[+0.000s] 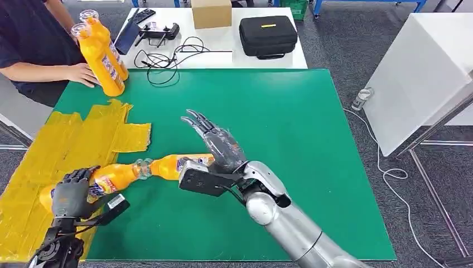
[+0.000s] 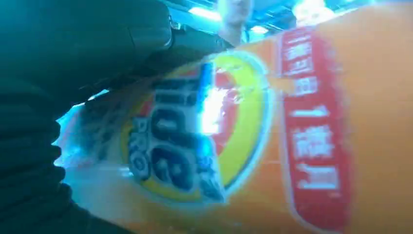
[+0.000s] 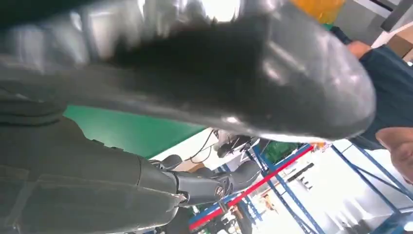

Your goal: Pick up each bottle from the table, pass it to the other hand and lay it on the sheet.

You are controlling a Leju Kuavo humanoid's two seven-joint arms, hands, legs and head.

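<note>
My left hand (image 1: 72, 195) grips an orange bottle (image 1: 114, 177) that lies low over the near part of the yellow sheet (image 1: 67, 139), its clear cap pointing right. In the left wrist view that bottle's label (image 2: 234, 141) sits close against the dark fingers (image 2: 44, 73). A second orange bottle (image 1: 170, 166) lies on the green table (image 1: 279, 123), end to end with the first. My right hand (image 1: 216, 144) is over the far end of this bottle with its fingers stretched out and apart, holding nothing. The right wrist view shows the thick thumb (image 3: 219, 73) with no bottle.
At the table's far left corner a person's hand (image 1: 83, 73) steadies two upright orange bottles (image 1: 103, 53). Behind is a white table with a black case (image 1: 268, 34), a cardboard box (image 1: 211, 12), a controller (image 1: 159, 30) and cables. A white panel (image 1: 424, 72) stands at the right.
</note>
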